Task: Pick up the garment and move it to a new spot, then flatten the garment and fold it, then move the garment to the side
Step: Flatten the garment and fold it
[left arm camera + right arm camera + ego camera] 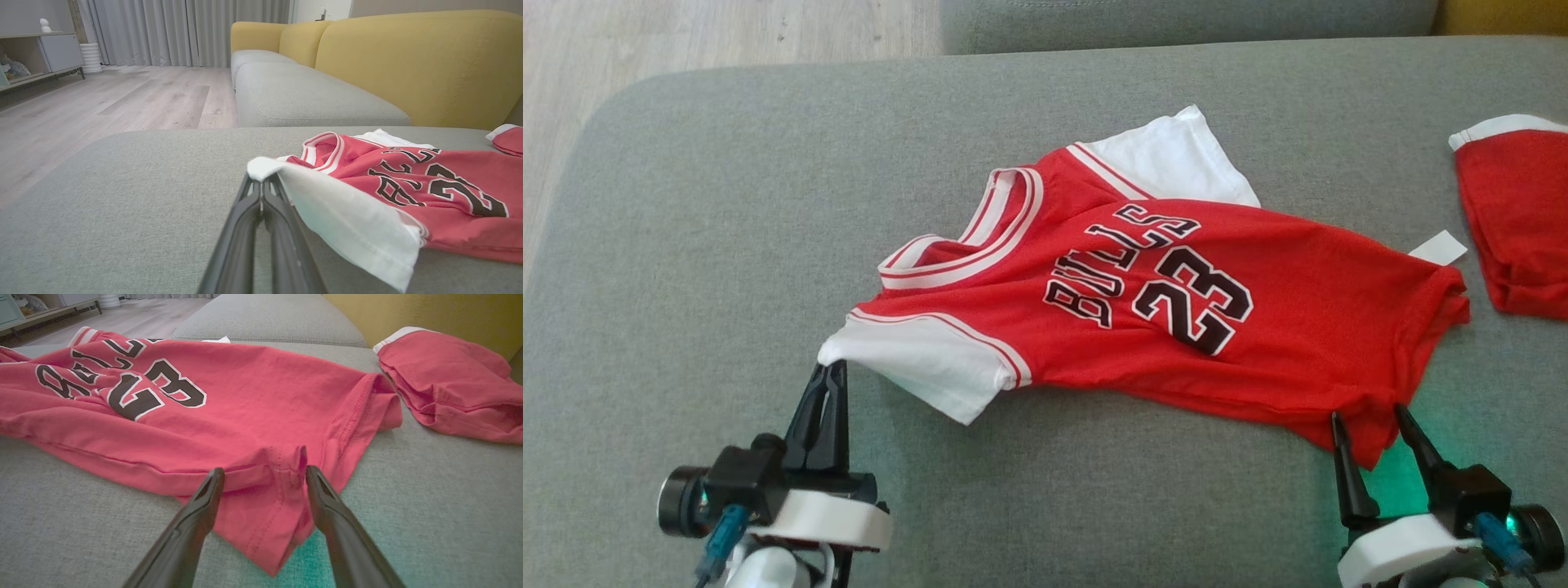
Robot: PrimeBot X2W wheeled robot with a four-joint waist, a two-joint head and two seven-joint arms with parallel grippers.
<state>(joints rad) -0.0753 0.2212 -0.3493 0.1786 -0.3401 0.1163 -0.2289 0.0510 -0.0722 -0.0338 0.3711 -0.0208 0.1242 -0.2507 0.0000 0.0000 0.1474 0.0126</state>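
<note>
Cushion of grey woven fabric (727,245) carries our red mesh jersey with white sleeves (1282,269), spread across its middle in the head view; we read "BULLS" and "23" on the chest. Another red cloth with white band (1515,229) lies apart, far right. Our left gripper (827,369) is clamped on a white sleeve edge. Left wrist view: yellow sofa backrest (408,61) behind. Right wrist view: our right gripper (264,470) stands spread, fingers (196,514) straddling the red hem corner.
</note>
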